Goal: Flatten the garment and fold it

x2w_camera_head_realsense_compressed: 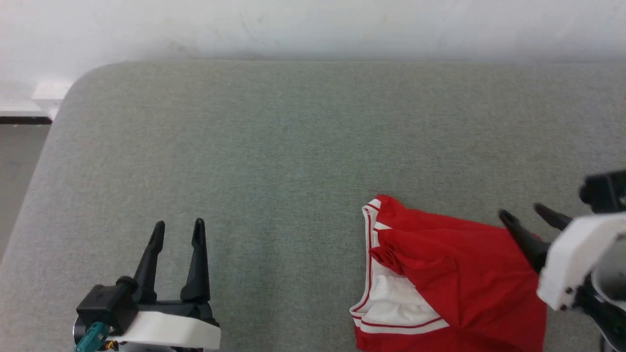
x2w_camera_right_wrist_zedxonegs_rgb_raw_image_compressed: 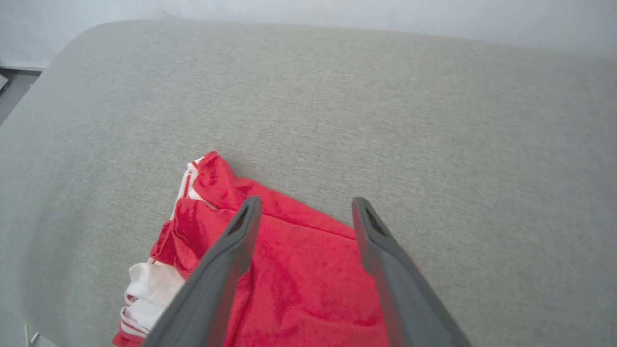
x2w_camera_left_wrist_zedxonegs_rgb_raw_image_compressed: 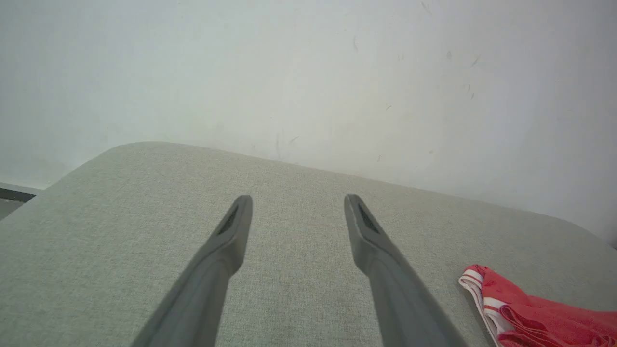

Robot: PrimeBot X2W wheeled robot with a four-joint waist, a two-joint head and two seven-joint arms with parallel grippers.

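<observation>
A red jersey (x2w_camera_head_realsense_compressed: 455, 274) with white sections and striped trim lies folded in a compact bundle on a grey fabric tabletop (x2w_camera_head_realsense_compressed: 274, 146), near the front edge and on the robot's right side. The right gripper (x2w_camera_head_realsense_compressed: 521, 211) hangs over the jersey's far right corner, its two dark fingers spread apart and holding nothing. The left gripper (x2w_camera_head_realsense_compressed: 179, 225) is also spread wide and empty, over bare tabletop well apart from the jersey. A pale wall (x2w_camera_head_realsense_compressed: 313, 24) stands behind.

Grey fabric tabletop (x2w_camera_head_realsense_compressed: 293, 146) w/ rounded corner against scuffed white wall (x2w_camera_head_realsense_compressed: 313, 24).
</observation>
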